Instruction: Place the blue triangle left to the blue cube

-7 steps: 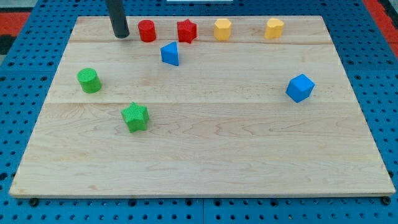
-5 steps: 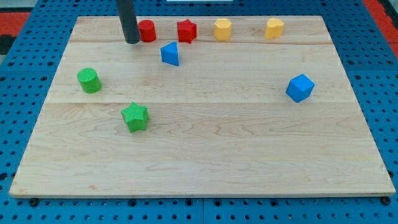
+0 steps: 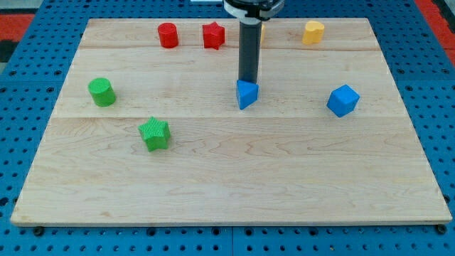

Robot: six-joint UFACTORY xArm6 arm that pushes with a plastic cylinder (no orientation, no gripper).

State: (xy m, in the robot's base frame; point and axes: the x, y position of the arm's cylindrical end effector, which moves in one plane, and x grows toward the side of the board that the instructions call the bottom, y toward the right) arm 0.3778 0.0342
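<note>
Camera view: pale wooden board surface [image 3: 234,171] on blue pegboard [image 3: 14,142]. Tool a straight dark rod [image 3: 248,50], holding nothing, standing upright near the view's top centre. Lower end, my tip [image 3: 247,80], touching the top edge of the small blue triangle block [image 3: 246,95], on its side toward the view's top. Blue triangle sitting near mid-board, to the view's left of the blue cube block [image 3: 343,100], roughly level with it but well apart. Along the view's top edge: red cylinder block [image 3: 168,35], red star block [image 3: 213,35], 1 yellow block [image 3: 261,32] mostly hidden behind the rod, shape not clear, and 1 more yellow block [image 3: 313,32] further right. At the view's left: green cylinder block [image 3: 102,92], with green star block [image 3: 154,134] below and right of it. Both green blocks well apart from my tip.
</note>
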